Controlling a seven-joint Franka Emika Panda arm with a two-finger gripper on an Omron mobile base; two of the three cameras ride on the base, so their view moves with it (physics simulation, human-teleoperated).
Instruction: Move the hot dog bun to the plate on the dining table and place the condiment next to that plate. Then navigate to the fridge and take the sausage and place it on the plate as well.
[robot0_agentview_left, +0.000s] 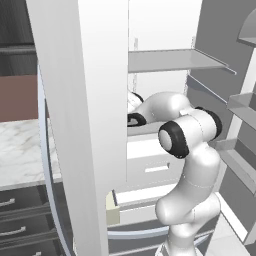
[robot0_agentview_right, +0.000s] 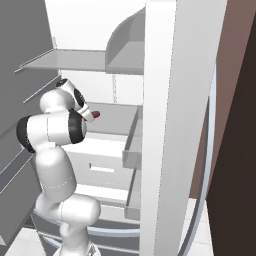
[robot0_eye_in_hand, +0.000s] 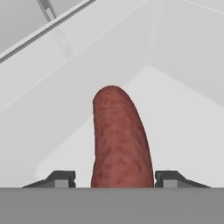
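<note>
The sausage (robot0_eye_in_hand: 120, 140), dark red-brown and rounded, lies on a white shelf inside the open fridge (robot0_agentview_right: 120, 60). In the hand view it runs lengthwise straight away from my gripper (robot0_eye_in_hand: 116, 179). The two dark fingertips (robot0_eye_in_hand: 63, 178) stand on either side of its near end. The right tip is almost against it and a small gap shows on the left, so the jaws are open around it. From the right base view the sausage's red tip (robot0_agentview_right: 95, 114) pokes out just past my hand (robot0_agentview_right: 86, 111), low over the shelf.
The fridge's open white doors (robot0_agentview_left: 85, 125) (robot0_agentview_right: 175, 125) stand close on both sides of the arm. A glass shelf (robot0_agentview_left: 170, 60) hangs above the hand and drawers (robot0_agentview_left: 150, 167) sit below it. Door bins (robot0_agentview_left: 240, 105) jut out at the right. A marble counter (robot0_agentview_left: 20, 150) lies to the left.
</note>
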